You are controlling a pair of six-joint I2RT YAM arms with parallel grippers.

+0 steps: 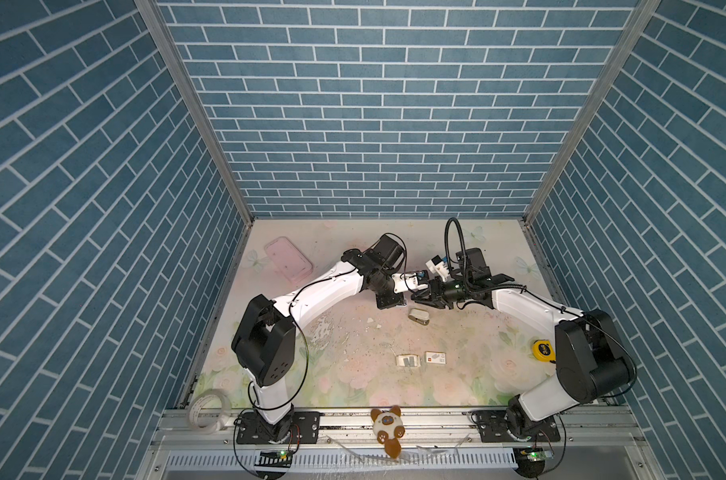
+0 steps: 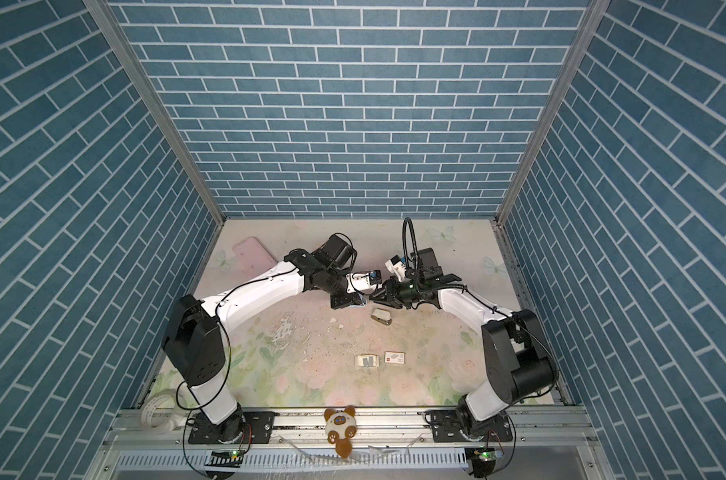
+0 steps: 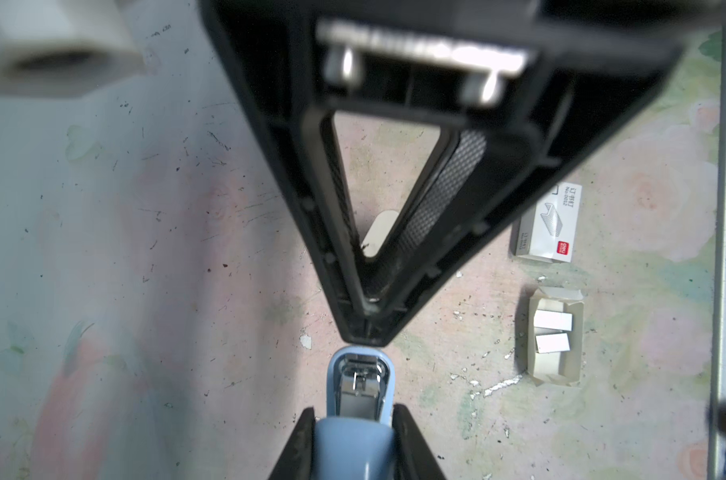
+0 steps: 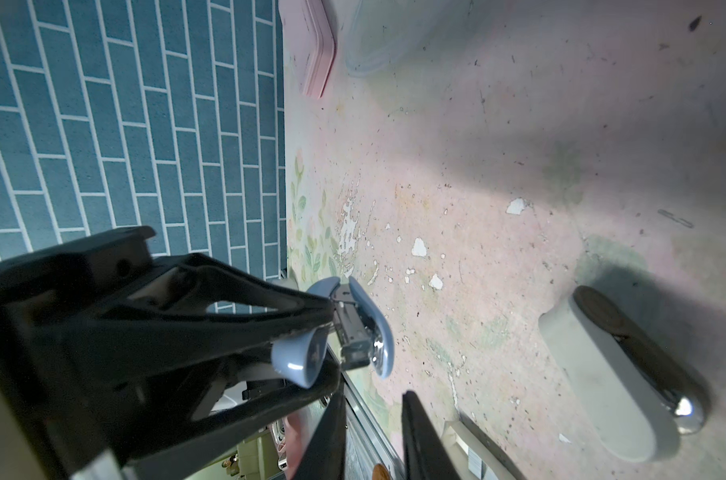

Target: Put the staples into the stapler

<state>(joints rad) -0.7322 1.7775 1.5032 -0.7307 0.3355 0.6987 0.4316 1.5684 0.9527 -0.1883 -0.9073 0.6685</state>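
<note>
Glossy blue plastic and shiny metal on blue stapler (image 3: 353, 444); matt grey plastic, chromed nose on grey stapler (image 4: 610, 374); matt black plastic, cross-hatched pads (image 3: 444, 191) on right pincer (image 3: 367, 334); matt card tray (image 3: 554, 376); scuffed, flaking tabletop (image 3: 187, 249).

On the bench (image 1: 353, 382), midway back, left tool (image 1: 401, 302) and right tool (image 1: 416, 296) tip to tip, stapler (image 3: 359, 386) in the left tool, its free end just beside the right tool's tip. Just in front, second stapler (image 1: 418, 316). Nearer the front, staples (image 1: 409, 360) in a tray (image 1: 400, 360), sleeve (image 1: 435, 358) just right of it. Case (image 1: 288, 259) back left, tape measure (image 1: 543, 348) far right.
</note>
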